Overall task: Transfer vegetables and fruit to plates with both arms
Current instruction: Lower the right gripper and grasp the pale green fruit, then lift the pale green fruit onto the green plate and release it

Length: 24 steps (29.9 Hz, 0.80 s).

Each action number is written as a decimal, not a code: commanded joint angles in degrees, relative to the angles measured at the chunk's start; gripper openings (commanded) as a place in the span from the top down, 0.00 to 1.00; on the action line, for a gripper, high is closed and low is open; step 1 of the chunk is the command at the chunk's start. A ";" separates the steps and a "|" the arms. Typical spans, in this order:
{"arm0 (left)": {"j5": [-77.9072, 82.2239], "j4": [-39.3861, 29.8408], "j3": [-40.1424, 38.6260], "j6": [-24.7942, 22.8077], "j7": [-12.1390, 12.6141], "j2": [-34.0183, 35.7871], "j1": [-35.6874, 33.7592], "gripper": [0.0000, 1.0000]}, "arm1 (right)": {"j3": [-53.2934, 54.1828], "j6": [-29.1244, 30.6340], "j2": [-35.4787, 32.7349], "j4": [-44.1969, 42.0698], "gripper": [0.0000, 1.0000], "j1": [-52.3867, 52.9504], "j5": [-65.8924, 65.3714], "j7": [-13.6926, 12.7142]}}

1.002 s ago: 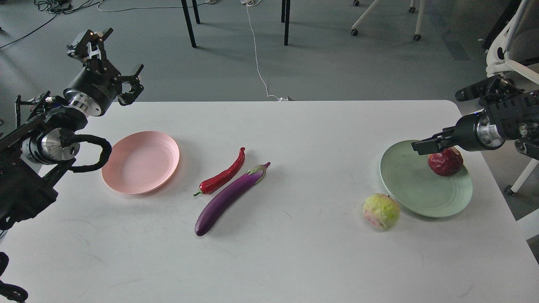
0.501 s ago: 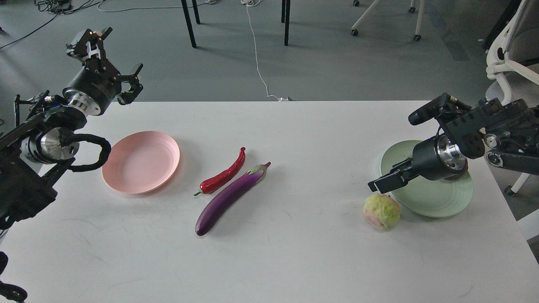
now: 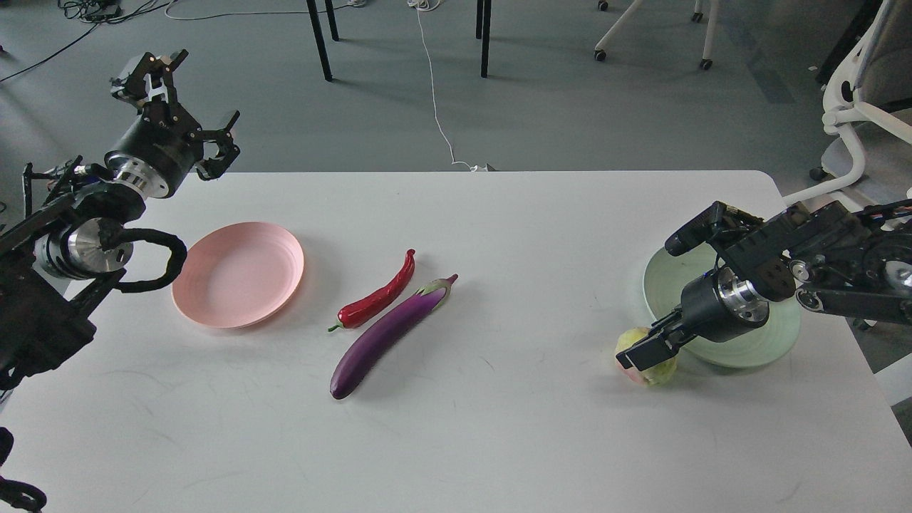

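The purple eggplant point(image 3: 388, 335) and the red chili pepper point(image 3: 377, 293) lie side by side at mid-table. The pink plate point(image 3: 239, 274) is empty at the left. The yellow-green fruit point(image 3: 662, 372) sits on the table just left of the mint green plate point(image 3: 752, 350). My right gripper point(image 3: 641, 350) is down at this fruit, its dark fingers lying across the top; I cannot tell how the jaws stand. The pomegranate is hidden behind my right arm. My left gripper point(image 3: 189, 103) is open and empty, raised beyond the table's back left corner.
The white table point(image 3: 499, 427) has its right edge close behind the green plate. Chair and table legs point(image 3: 484, 35) and a white cable point(image 3: 434, 92) are on the floor beyond the back edge.
My right gripper has left the pomegranate on the green plate and swung left and down onto the yellow-green fruit. The left arm has barely moved.
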 commanded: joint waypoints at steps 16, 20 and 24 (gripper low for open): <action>0.09 0.02 -0.29 -0.09 0.15 0.06 0.71 0.02 | 1.33 -0.16 0.60 -6.26 0.51 6.70 0.50 -1.23; 0.09 0.02 -0.29 -0.09 0.15 0.06 0.71 0.02 | 0.37 -0.07 -2.21 -8.65 0.50 5.21 -0.30 -3.42; 0.09 0.02 -0.20 -0.09 0.15 0.06 0.71 0.02 | -0.51 -0.07 -4.58 -9.17 0.47 2.40 -0.91 -3.87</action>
